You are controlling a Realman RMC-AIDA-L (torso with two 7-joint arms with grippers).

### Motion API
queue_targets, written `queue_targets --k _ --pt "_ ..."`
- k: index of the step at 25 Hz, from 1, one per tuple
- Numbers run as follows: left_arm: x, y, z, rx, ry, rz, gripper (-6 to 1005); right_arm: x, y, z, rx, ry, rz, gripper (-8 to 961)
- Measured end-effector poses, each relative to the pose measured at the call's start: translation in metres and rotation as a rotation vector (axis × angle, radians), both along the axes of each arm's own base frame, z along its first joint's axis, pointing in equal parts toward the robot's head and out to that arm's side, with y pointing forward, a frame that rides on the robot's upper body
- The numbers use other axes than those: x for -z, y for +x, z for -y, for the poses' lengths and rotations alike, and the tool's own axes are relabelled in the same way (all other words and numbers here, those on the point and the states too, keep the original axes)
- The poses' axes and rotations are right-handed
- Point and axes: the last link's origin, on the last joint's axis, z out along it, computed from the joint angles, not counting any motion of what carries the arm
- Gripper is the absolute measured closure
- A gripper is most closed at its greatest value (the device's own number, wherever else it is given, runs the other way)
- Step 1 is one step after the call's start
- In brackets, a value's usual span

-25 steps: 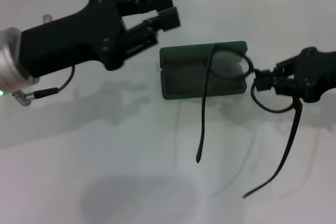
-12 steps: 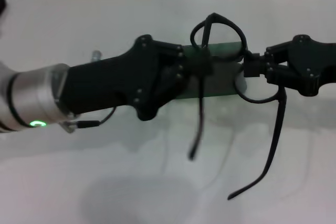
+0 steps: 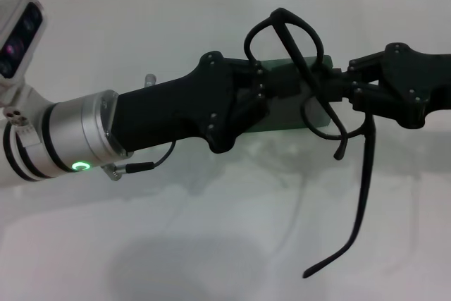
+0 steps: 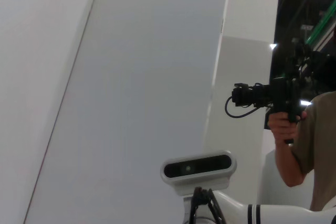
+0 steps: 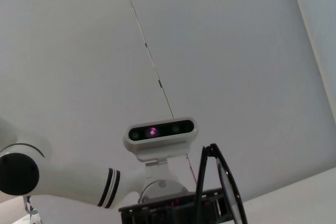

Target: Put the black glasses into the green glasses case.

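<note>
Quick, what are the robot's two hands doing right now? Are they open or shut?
Left gripper: over the green glasses case, at the black glasses; shut.
Right gripper: shut on the black glasses.

Head view bright, even overhead light; glossy white worktop (image 3: 211,244) carries soft grey shadows, faint doubled outlines under thin black-framed glasses (image 3: 331,118). Small green indicator light (image 3: 81,166) glows on left arm. Wrist views paler, flat; dark background corner contrasts strongly.
</note>
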Motion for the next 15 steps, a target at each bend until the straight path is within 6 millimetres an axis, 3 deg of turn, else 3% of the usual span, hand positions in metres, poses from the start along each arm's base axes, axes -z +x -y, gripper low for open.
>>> queue_targets --k 8,15 --pt "0.0 -0.001 0.001 -0.005 -0.001 0.004 982 0.001 0.002 0.0 0.006 -0.001 -0.008 869" --pt "-0.009 -0.001 0.015 0.067 -0.033 0.059 981 -0.003 0.011 -0.003 0.037 0.045 -0.028 872"
